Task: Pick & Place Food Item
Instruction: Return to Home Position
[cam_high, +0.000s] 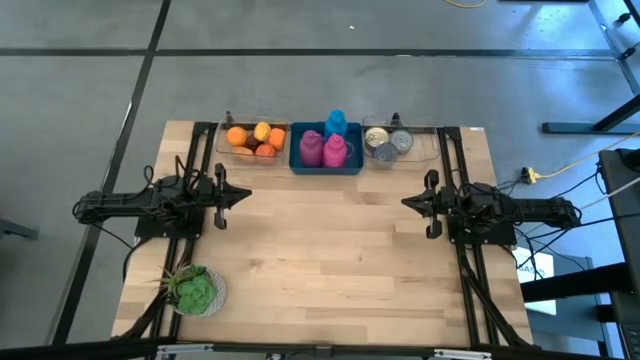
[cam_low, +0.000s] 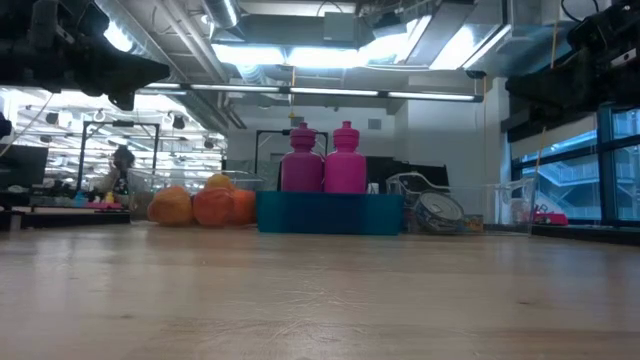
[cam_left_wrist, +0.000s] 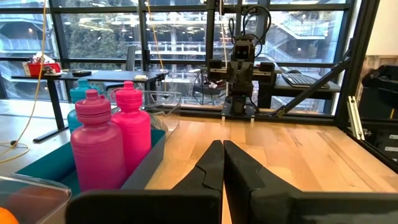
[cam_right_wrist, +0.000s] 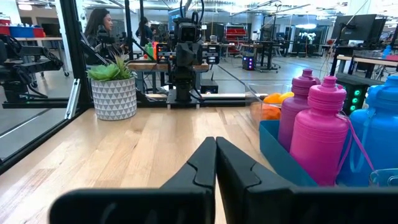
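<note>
Several oranges (cam_high: 253, 139) lie in a clear bin (cam_high: 225, 148) at the table's far edge, left of centre; they also show in the low view (cam_low: 200, 205). My left gripper (cam_high: 246, 195) hovers shut at the table's left side, pointing level toward the right, its fingers (cam_left_wrist: 222, 163) together and holding nothing. My right gripper (cam_high: 407, 202) hovers shut at the right side, pointing level toward the left, fingers (cam_right_wrist: 215, 158) together and holding nothing. Both stand nearer than the bins and well apart from them.
A blue bin (cam_high: 325, 162) with two pink bottles (cam_high: 322, 149) and a blue bottle (cam_high: 335, 122) sits at the far centre. A clear bin holding metal cans (cam_high: 388, 144) stands to its right. A potted succulent (cam_high: 194, 290) stands at the near left. People show in the room beyond.
</note>
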